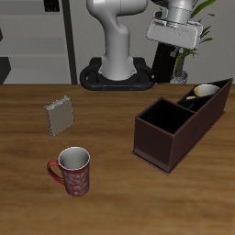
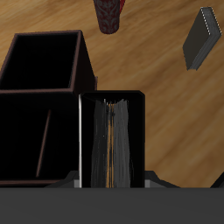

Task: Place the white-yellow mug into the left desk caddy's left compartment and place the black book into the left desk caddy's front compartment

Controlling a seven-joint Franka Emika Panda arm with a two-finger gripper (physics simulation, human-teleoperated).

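Observation:
My gripper (image 1: 170,48) is high above the table's back, behind the desk caddy (image 1: 156,138), and is shut on the black book (image 1: 165,66), which hangs down from it. In the wrist view the black book (image 2: 109,144) shows edge-on between the fingers, with its pale pages between black covers. The white-yellow mug (image 1: 204,91) stands inside the caddy's far end section. The wrist view shows the caddy (image 2: 10,74) below with its large square section open. The mug is hidden in that view.
A red patterned mug (image 1: 73,171) stands near the table's front edge; it also shows in the wrist view (image 2: 109,12). A small grey booklet (image 1: 61,116) stands farther back, also seen in the wrist view (image 2: 203,39). A plant (image 1: 188,57) is behind the caddy.

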